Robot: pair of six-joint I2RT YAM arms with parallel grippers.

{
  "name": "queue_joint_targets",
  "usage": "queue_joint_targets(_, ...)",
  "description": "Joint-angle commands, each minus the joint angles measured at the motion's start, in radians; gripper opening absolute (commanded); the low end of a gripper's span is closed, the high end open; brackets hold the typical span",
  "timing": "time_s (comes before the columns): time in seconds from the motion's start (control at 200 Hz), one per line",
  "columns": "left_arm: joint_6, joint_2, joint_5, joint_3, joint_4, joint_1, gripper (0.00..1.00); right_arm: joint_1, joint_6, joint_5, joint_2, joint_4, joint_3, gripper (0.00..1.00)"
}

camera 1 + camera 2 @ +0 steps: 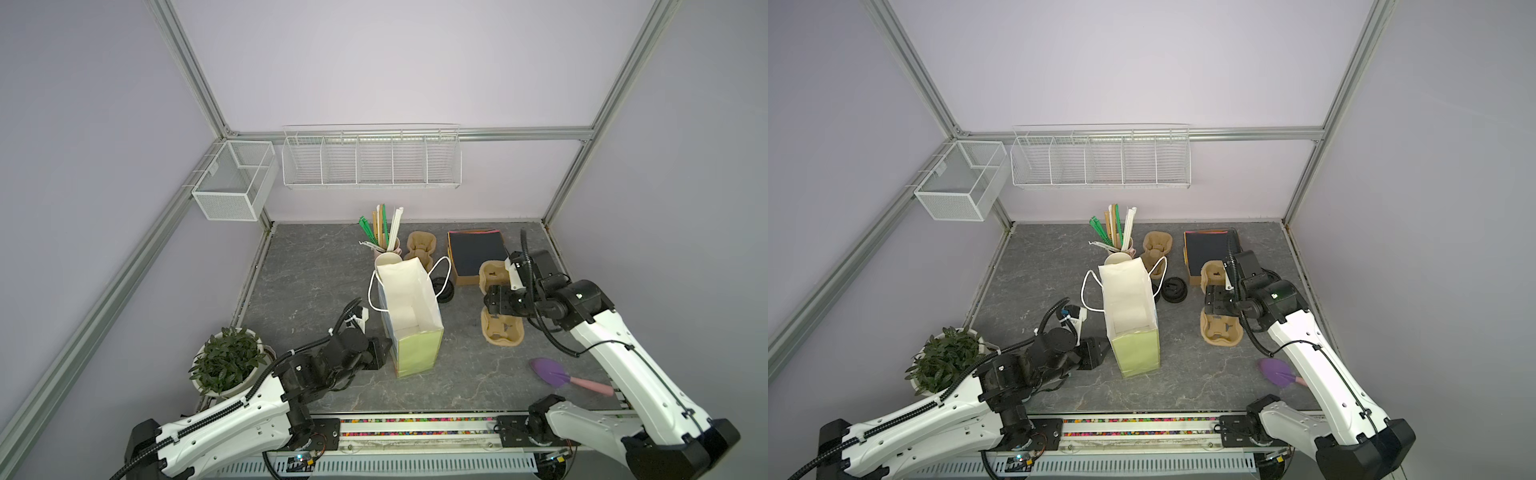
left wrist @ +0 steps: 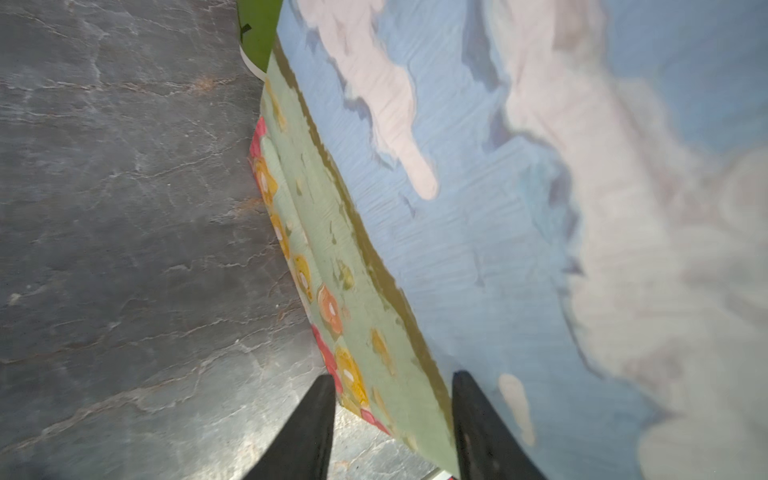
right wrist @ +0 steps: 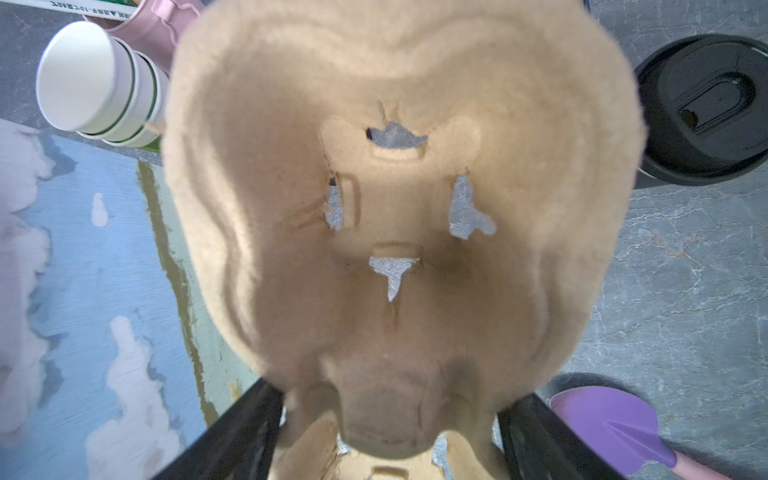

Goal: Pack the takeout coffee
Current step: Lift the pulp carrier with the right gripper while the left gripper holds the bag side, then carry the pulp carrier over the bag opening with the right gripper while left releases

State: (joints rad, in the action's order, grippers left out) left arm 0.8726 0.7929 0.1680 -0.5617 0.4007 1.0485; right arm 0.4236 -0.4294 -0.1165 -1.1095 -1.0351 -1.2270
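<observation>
Beside the paper bag [image 1: 417, 353], my left gripper [image 2: 392, 374] stood with jaws apart against its base, I judged to steady it; my right gripper [image 3: 399, 390] clamped 1 pulp carrier [image 3: 395, 208]. A lidded coffee cup showed too.

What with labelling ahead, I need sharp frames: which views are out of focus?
Right wrist view: the pulp cup carrier, too close, is fuzzy round its rim. Left wrist view: the paper bag smears where nearest the lens. Both top views: sharp.
</observation>
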Motion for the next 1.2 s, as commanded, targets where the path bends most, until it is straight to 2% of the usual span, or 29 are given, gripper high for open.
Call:
queue_joint_targets(0.0, 0.023, 0.030, -0.026, 0.014, -0.112, 0.004, 0.47, 0.009, 0.027, -0.021, 0.025, -0.033, -0.035, 0.81)
queue_joint_targets(0.29, 0.005, 0.127, -0.048, -0.016, -0.203, 0.004, 0.46, 0.008, 0.057, -0.009, 0.049, -0.063, -0.102, 0.82)
queue_joint_targets(0.415, -0.061, 0.079, 0.024, -0.075, -0.086, 0.004, 0.46, 0.009, 0.078, 0.006, 0.056, -0.073, -0.133, 0.81)
queue_joint_targets(0.64, -0.179, -0.067, 0.231, -0.180, 0.163, 0.001, 0.46, 0.023, 0.118, 0.052, 0.031, -0.084, -0.235, 0.81)
queue_joint_targets(0.79, -0.234, -0.064, 0.335, -0.288, 0.322, -0.016, 0.48, 0.065, 0.134, 0.078, -0.021, -0.103, -0.332, 0.81)
queue_joint_targets(0.885, -0.277, -0.044, 0.354, -0.354, 0.405, -0.070, 0.48, 0.105, 0.137, 0.079, -0.058, -0.119, -0.403, 0.81)
queue_joint_targets(1.06, -0.334, 0.020, 0.317, -0.434, 0.478, -0.211, 0.48, 0.197, 0.142, 0.070, -0.124, -0.138, -0.516, 0.81)
queue_joint_targets(1.194, -0.391, 0.039, 0.325, -0.481, 0.489, -0.254, 0.48, 0.278, 0.144, 0.026, -0.188, -0.173, -0.596, 0.81)
